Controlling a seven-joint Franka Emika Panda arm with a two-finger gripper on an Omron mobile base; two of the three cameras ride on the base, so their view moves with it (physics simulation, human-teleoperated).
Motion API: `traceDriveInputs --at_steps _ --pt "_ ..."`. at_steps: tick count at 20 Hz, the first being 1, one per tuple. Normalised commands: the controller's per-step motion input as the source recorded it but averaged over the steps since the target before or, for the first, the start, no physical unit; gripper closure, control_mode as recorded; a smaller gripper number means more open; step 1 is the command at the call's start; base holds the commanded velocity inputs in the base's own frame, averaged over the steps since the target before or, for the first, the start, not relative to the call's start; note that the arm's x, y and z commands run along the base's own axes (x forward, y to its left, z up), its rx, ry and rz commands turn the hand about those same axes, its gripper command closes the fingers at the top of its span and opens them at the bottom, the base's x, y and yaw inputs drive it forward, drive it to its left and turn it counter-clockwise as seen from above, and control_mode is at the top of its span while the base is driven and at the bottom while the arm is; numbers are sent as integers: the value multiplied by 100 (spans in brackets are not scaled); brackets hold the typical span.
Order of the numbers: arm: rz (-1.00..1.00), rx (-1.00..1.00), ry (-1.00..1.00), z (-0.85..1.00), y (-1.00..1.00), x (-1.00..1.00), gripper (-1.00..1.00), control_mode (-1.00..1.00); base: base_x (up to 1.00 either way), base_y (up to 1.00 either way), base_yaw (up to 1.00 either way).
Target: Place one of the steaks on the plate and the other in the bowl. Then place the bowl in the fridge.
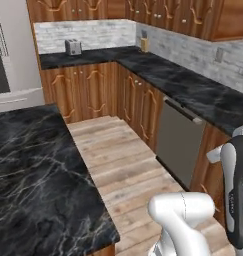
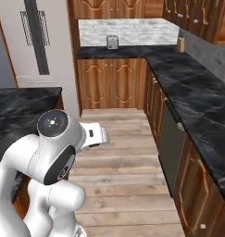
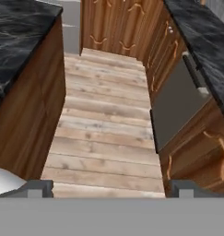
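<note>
Hand view: looking down over pale wooden floor planks (image 3: 106,133), gripper (image 3: 109,188) spread wide, grasping nothing. Black veined marble counters (image 3: 21,27) flanking at nine and two o'clock. Grey fridge (image 2: 37,46) standing at eleven o'clock, showing only its lower part. Wooden cabinets sitting at twelve.

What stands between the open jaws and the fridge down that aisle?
Nothing visible. The gripper looks down a bare wooden floor between the island counter and the dishwasher. The fridge stands at the far end, doors shut. No steaks, plate or bowl can be seen here.
</note>
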Motion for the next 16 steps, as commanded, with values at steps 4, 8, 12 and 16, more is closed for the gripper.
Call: traceDriveInputs --at_steps 4,8,12,16 --pt "0 0 0 0 0 0 -100 100 100 -21 48" --pt "0 0 0 0 0 0 -100 100 100 -57 31" --pt "0 0 0 0 0 0 -100 100 100 -29 26" --pt "0 0 0 0 0 0 -100 100 100 -7 22"
